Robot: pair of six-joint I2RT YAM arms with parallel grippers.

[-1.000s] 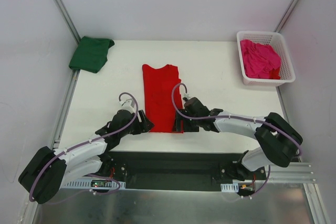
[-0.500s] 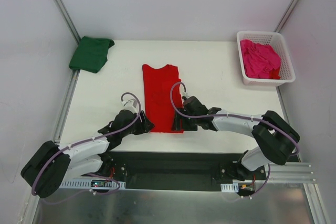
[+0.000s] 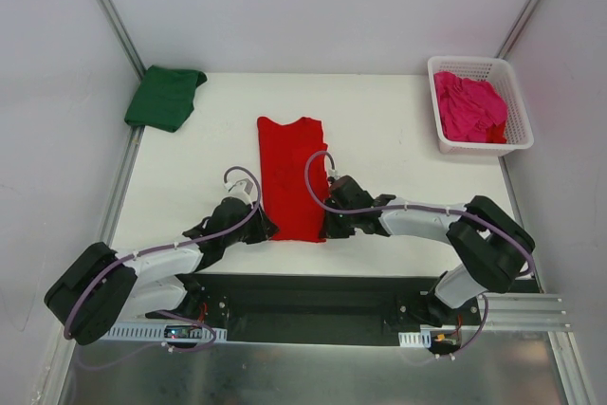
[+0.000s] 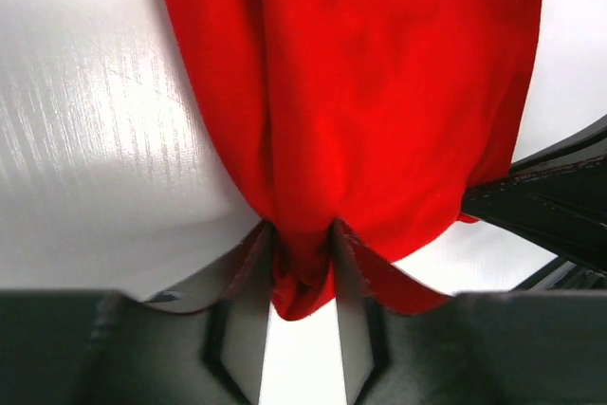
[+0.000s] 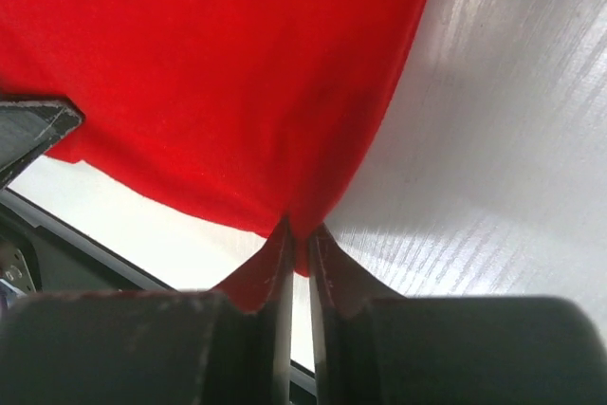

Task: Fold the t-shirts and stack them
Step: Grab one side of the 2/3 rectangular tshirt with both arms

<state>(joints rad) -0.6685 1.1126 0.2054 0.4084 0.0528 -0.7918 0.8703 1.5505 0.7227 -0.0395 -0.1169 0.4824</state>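
Left gripper (image 4: 302, 258) is still closing on, and right gripper (image 5: 298, 234) pinches tight, a near hem corner of the red shirt (image 3: 289, 173), folded narrow at centre; green shirt (image 3: 166, 97) sits folded far left; pink shirt (image 3: 469, 106) lies crumpled in the far-right basket (image 3: 520, 144), not yet folded.

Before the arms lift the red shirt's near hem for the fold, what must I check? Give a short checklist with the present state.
1. Left fingers shut on red shirt hem: not yet, still closing.
2. Right fingers shut on the hem: ok.
3. All cloth layers held in each grip: cannot tell.
4. Green shirt apart from red shirt: ok.
5. Pink shirt inside basket, out of the way: ok.
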